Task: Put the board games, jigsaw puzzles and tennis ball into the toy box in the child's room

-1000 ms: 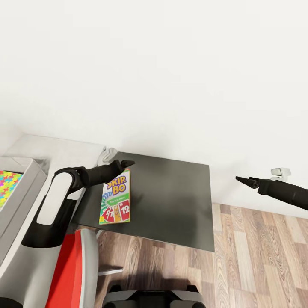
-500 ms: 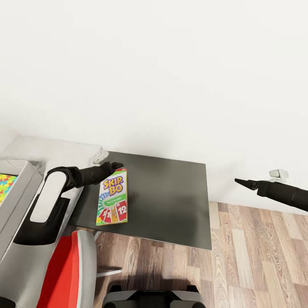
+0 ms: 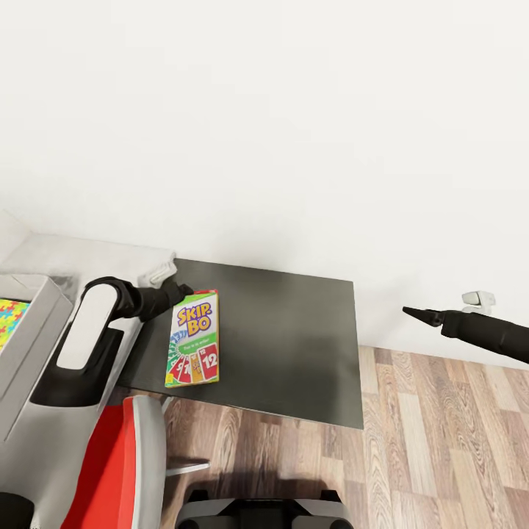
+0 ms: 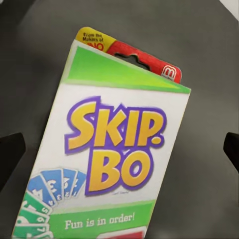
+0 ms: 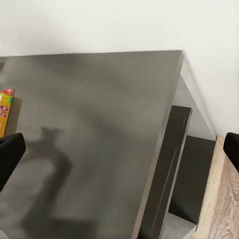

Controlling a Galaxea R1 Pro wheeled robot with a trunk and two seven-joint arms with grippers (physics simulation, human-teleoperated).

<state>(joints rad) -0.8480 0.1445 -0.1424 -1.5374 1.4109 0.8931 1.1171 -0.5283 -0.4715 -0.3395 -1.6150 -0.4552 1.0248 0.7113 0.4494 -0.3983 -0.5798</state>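
Head view: the Skip-Bo box (image 3: 195,338) lies flat on the dark bench (image 3: 294,345), near the bench's left edge, its long side running away from the robot. The left pincer (image 3: 178,292) sits just beside the box's far left corner; from here its fingers merge into one dark tip, so whether it touches the box cannot be told. The right pincer (image 3: 413,313) hangs well apart, out past the bench's right edge over the wooden floor (image 3: 441,441), its tip looking narrow and pointed. A white wall (image 3: 294,132) stands behind the bench, and a small white fitting (image 3: 479,298) sits on the right arm's wrist. At far left a grey box (image 3: 29,323) carries a bright jigsaw pattern (image 3: 7,323), and a red-and-grey seat (image 3: 117,463) stands below it.

Left wrist view: the Skip-Bo box (image 4: 112,154) lies close under the camera, label up. The two dark fingertips (image 4: 10,154) show at opposite edges, spread wide and released, with the box between them and not gripped.

Right wrist view: the bench top (image 5: 89,129) stretches bare ahead, with a sliver of the Skip-Bo box (image 5: 5,109) at the left and a lower shelf (image 5: 191,179) under the right edge. This pincer's fingertips (image 5: 10,152) also stand far apart, released and holding nothing.
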